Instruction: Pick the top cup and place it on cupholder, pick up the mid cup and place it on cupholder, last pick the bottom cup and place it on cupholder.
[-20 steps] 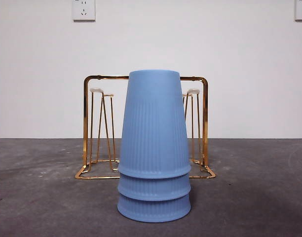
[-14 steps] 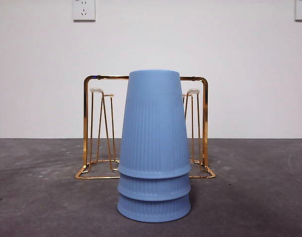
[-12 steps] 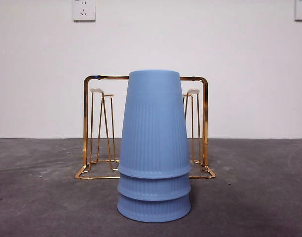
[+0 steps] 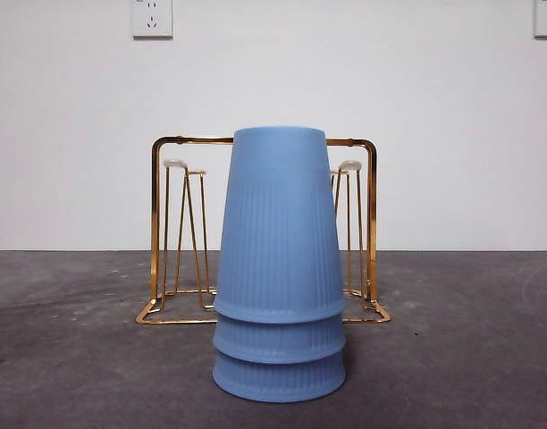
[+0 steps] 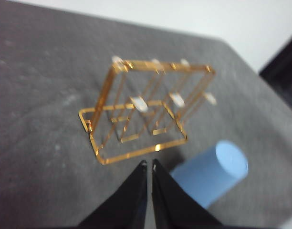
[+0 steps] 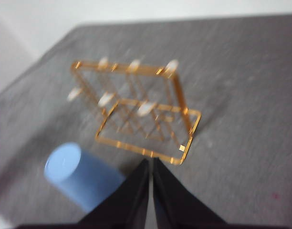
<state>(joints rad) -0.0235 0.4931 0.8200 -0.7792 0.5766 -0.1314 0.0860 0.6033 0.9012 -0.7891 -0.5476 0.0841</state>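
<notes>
Three blue ribbed cups stand nested upside down near the table's front: top cup (image 4: 278, 223), mid cup (image 4: 279, 338), bottom cup (image 4: 279, 379). Behind them stands the gold wire cupholder (image 4: 162, 223) with white-tipped pegs, all bare. In the left wrist view the stack of cups (image 5: 212, 171) and cupholder (image 5: 146, 107) lie well below my left gripper (image 5: 149, 164), which is shut and holds nothing. The right wrist view is blurred: my right gripper (image 6: 149, 162) is shut and holds nothing, high above the cupholder (image 6: 141, 109) and the cups (image 6: 77, 174). Neither arm shows in the front view.
The dark grey table (image 4: 470, 357) runs back to a white wall with two sockets (image 4: 152, 18). The table's edge and a dark object (image 5: 282, 71) show in the left wrist view.
</notes>
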